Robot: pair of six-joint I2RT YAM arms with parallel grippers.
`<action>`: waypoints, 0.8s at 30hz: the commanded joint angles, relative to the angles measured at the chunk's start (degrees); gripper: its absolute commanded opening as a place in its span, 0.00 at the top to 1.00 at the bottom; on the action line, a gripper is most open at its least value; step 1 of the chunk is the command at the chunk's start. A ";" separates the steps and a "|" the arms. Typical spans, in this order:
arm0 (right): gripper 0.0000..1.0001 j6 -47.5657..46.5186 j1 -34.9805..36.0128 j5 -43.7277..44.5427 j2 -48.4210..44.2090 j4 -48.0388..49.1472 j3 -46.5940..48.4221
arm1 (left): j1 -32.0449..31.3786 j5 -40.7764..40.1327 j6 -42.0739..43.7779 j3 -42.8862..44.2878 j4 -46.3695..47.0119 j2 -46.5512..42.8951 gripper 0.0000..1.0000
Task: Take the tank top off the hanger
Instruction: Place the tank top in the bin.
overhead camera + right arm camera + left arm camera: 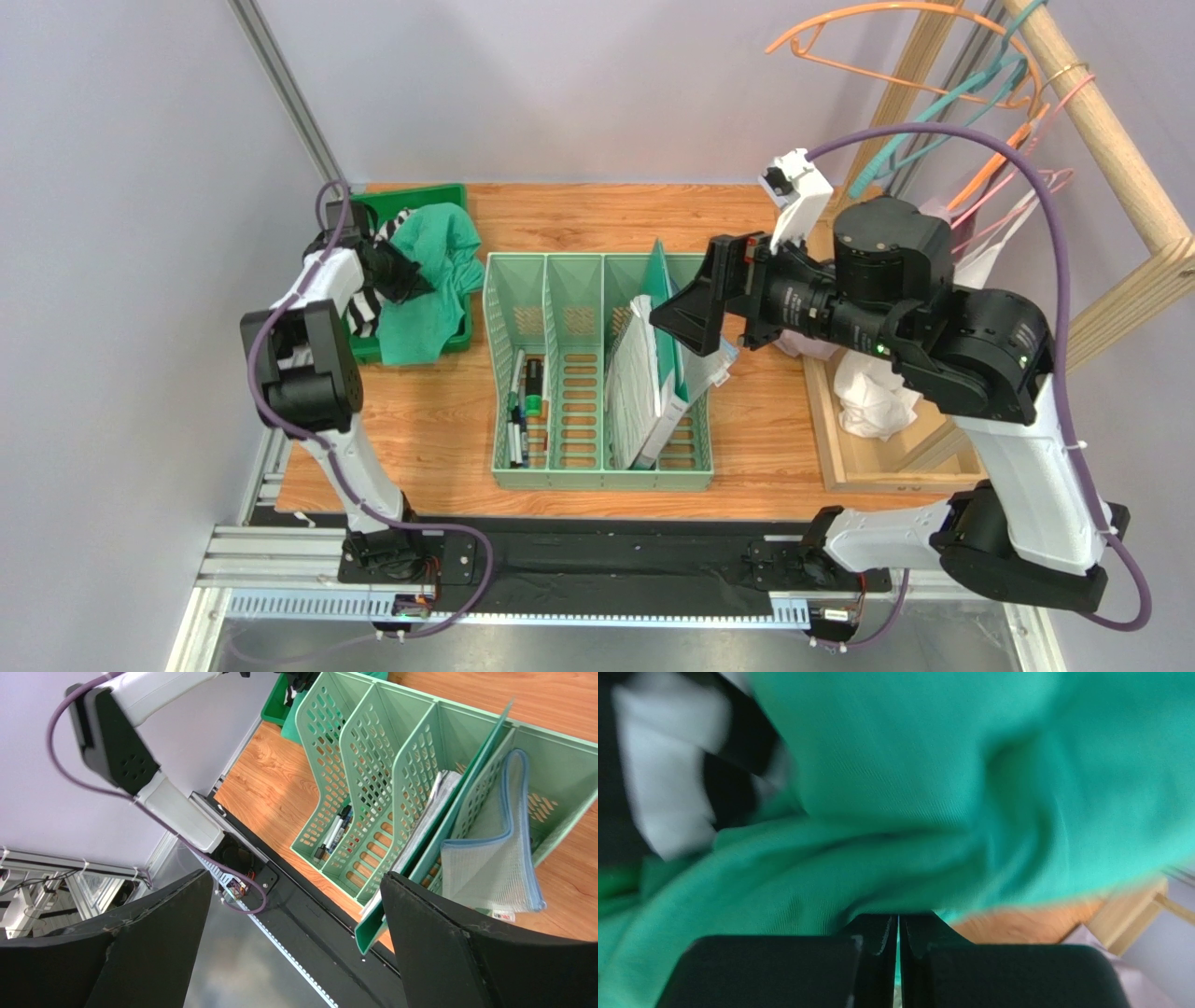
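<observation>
The green tank top (438, 280) lay heaped over the bin (421, 193), no hanger in it that I could see, so little seemed left. My left claw (898, 927) was closed against its cloth; my right claw (295, 882) gaped wide, empty.

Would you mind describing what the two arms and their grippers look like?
The left arm and right arm are both built from white links joined by bulky black cylindrical joint housings. A purple cable loops loosely along each arm. The left gripper and right gripper have matte black, blocky, wedge-shaped fingers.
</observation>
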 commanded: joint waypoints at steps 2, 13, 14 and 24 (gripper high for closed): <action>0.02 2.16 -0.07 4.58 -2.55 -2.33 1.91 | 3.36 -2.44 7.56 11.40 -11.26 8.51 1.00; 0.00 1.55 -0.15 10.71 2.36 -3.30 5.33 | 1.70 -3.34 3.53 6.14 -12.33 -14.90 0.52; 0.00 1.55 -0.07 11.86 3.07 -3.82 5.95 | 0.91 -3.24 3.09 5.61 -12.50 -17.73 0.49; 0.00 4.53 -0.07 36.19 3.26 -5.76 11.67 | -24.22 -9.74 -2.54 6.47 -12.42 -46.23 0.45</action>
